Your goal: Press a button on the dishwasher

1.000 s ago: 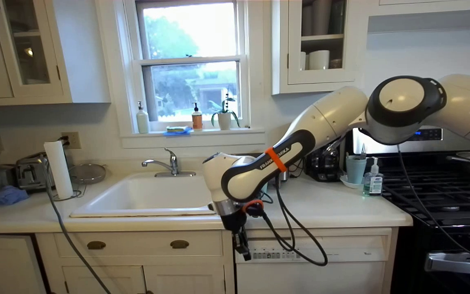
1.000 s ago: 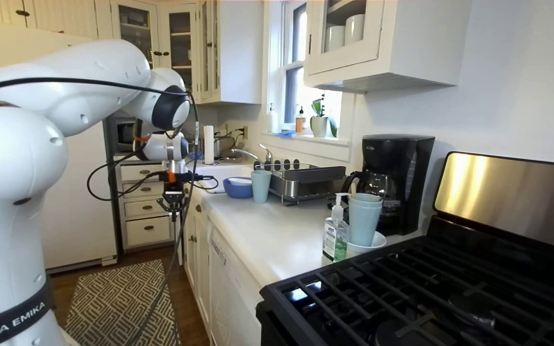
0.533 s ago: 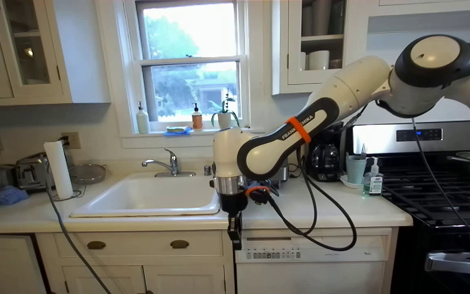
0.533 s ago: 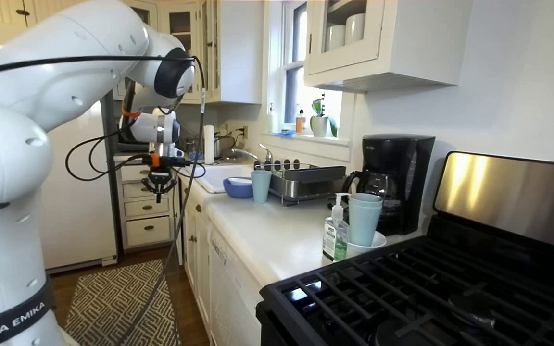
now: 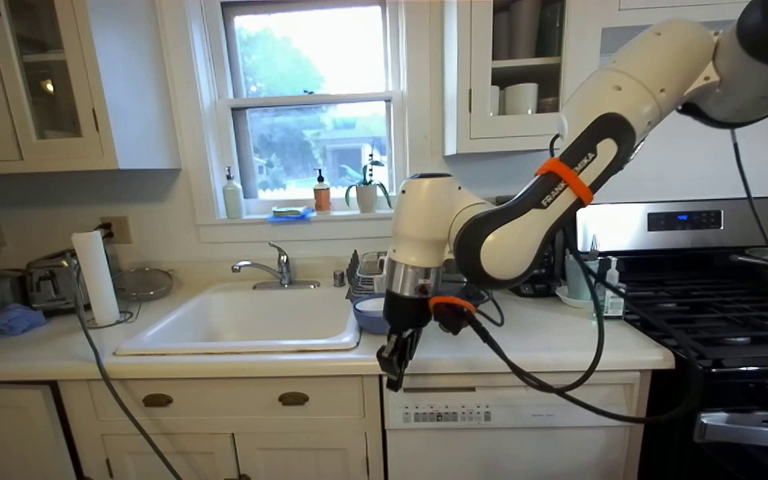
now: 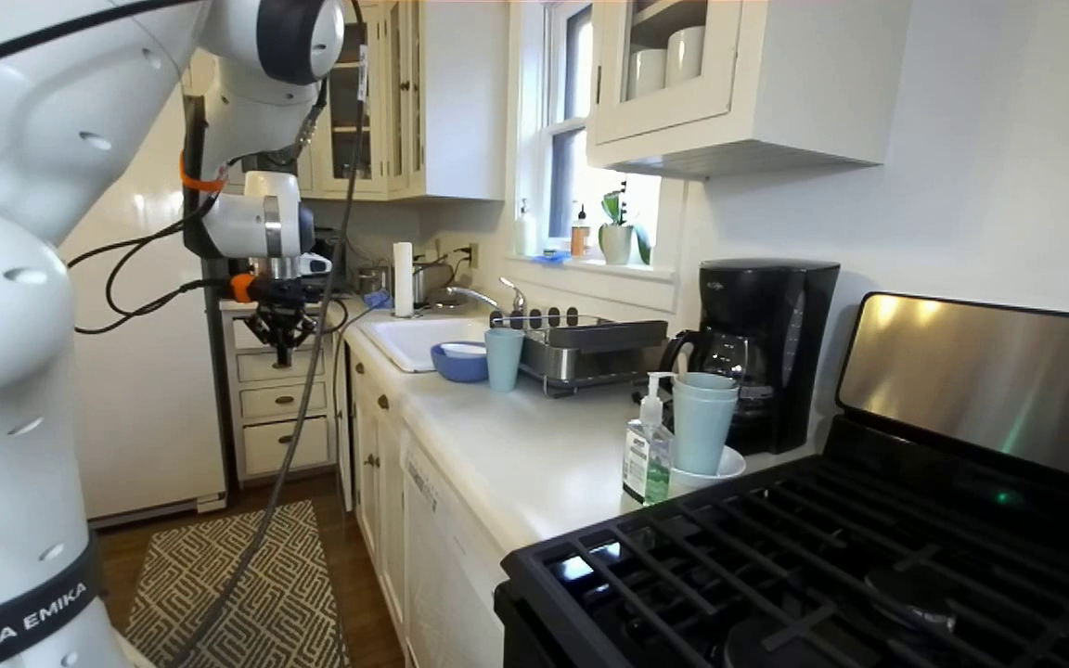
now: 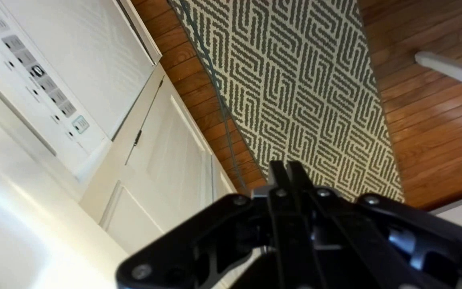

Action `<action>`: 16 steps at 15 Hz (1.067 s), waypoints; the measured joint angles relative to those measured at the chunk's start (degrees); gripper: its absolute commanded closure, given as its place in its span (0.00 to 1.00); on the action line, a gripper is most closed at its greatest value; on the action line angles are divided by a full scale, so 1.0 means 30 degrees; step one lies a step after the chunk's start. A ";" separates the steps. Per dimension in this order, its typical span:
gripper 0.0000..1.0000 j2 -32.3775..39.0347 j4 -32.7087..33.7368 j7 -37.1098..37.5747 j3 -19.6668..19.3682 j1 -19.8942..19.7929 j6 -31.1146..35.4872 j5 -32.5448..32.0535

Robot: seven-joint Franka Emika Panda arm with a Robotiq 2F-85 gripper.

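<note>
The white dishwasher (image 5: 511,453) sits under the counter, with a row of small dark buttons (image 5: 447,417) along its top control strip. It also shows in an exterior view (image 6: 451,575), seen edge-on. In the wrist view the dishwasher front (image 7: 90,52) and its buttons (image 7: 38,72) lie at upper left. My gripper (image 5: 394,385) hangs slightly tilted in front of the counter edge, above and left of the buttons. In an exterior view the gripper (image 6: 284,360) is apart from the dishwasher, out over the floor. In the wrist view the gripper (image 7: 287,163) has its fingertips nearly together, holding nothing.
The counter (image 5: 531,347) edge overhangs the dishwasher. A sink (image 5: 244,320), a blue bowl (image 5: 371,317) and a dish rack (image 6: 581,348) stand on it. A black gas stove (image 5: 717,333) is beside the dishwasher. A patterned rug (image 7: 295,80) and a cable (image 7: 219,88) lie below.
My gripper has moved up and back from the dishwasher's control strip, away from the counter. The arm has risen and its forearm is steeper. The gripper's tilt has changed, and the buttons stand uncovered.
</note>
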 measured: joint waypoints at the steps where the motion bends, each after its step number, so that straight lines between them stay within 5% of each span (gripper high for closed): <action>1: 0.54 -0.0973 -0.0986 0.0962 0.0251 -0.0506 0.0411 0.0022; 8: 0.05 -0.8002 -0.5276 0.3837 0.2882 -0.5127 -0.0427 0.2472; 10: 0.00 -1.0006 -0.5650 0.3738 0.2880 -0.5571 -0.1811 0.3925; 16: 0.00 -1.4834 -0.5951 0.3888 -0.3287 -0.0064 -0.8842 0.5244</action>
